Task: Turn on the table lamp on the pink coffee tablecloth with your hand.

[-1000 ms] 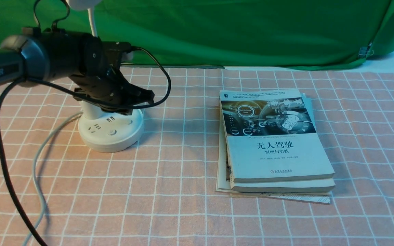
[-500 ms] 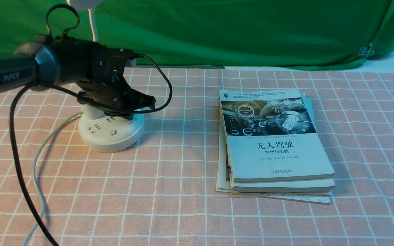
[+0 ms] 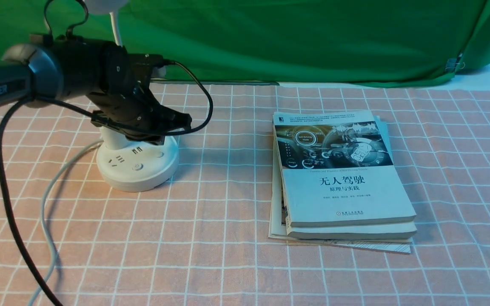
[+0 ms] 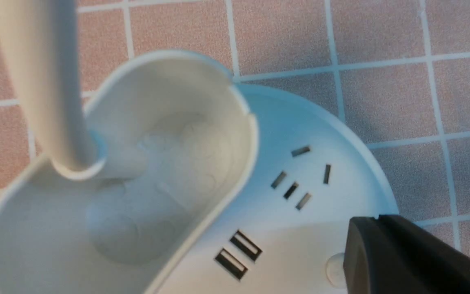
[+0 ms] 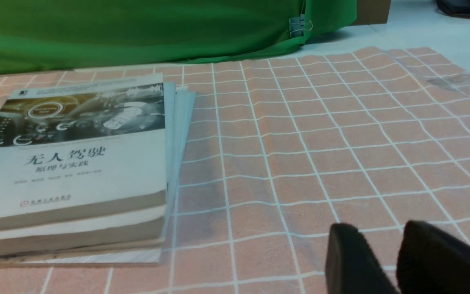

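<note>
- The left gripper [image 3: 186, 120] has hardly moved since half a second ago, and its tip is over the lamp's base.
- Its jaws are pressed together on nothing. In the wrist view the tip [image 4: 367, 232] is just beside a round button [image 4: 335, 269]; contact cannot be told.
- The table lamp [image 3: 136, 163] stands on the left part of the pink coffee tablecloth [image 3: 228, 255], well apart from the stack of books [image 3: 338, 187].
- The right gripper [image 5: 398, 234], open and empty, is well up over bare cloth.
</note>
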